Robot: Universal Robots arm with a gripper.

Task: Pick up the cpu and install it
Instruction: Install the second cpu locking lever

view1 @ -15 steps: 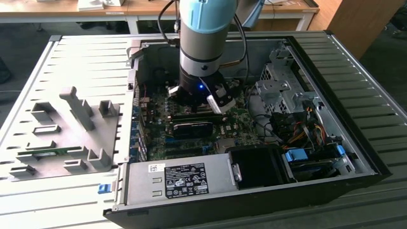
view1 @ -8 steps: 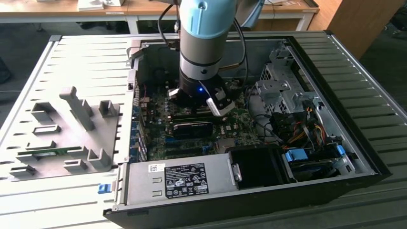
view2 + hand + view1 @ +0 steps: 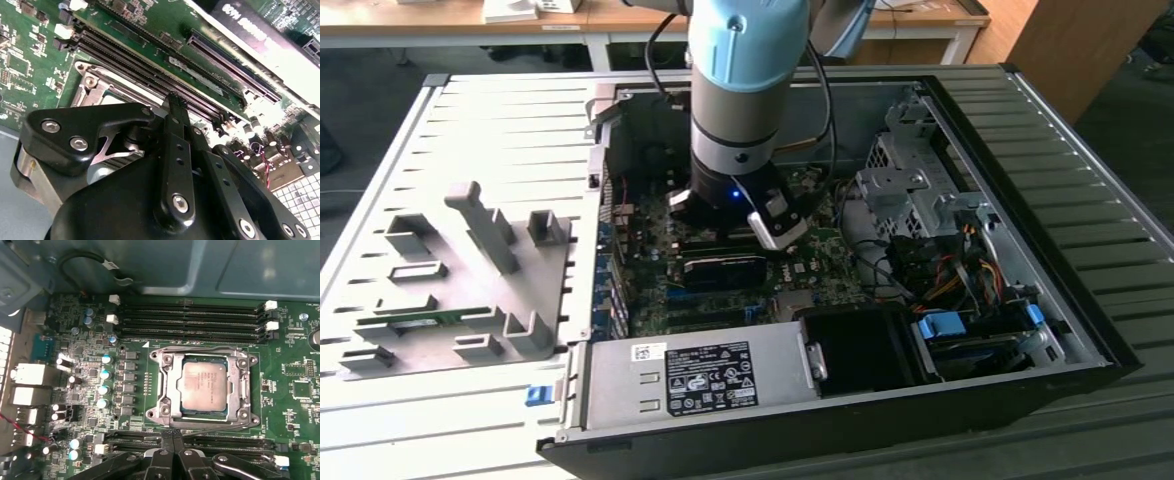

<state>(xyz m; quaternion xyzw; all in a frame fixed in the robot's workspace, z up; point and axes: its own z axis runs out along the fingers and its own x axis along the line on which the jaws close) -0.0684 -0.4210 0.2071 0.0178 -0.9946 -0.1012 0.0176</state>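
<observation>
Silver-grey metal caps the cpu (image 3: pixel 204 387), which lies flat inside the socket frame (image 3: pixel 165 390) on the green motherboard (image 3: pixel 295 405) in the first wrist view, apparently already seated in its recess, with the black memory slots (image 3: pixel 190 320) running just beyond it.

Going left to right in the exterior view: a grey fixture tray (image 3: pixel 447 270) sits on the slatted bench (image 3: pixel 507 110) beside the open computer case (image 3: pixel 1067 300), and the arm (image 3: pixel 744 90) reaches straight down into the case over the board.

The gripper (image 3: pixel 172 440) hangs just beside the socket's near edge, not touching the chip. Its two narrow black fingers (image 3: pixel 166 450) stand pressed together, pinching nothing, and the second wrist view agrees, with the finger tip (image 3: pixel 176 107) meeting over the slots.

By the look of it the chip is light, rigid and thin, its lid smooth and likely slippery, and its underside contacts easily damaged. I judge the opposite edges of the lid to be the only safe hold, kept level, with gentle force.
</observation>
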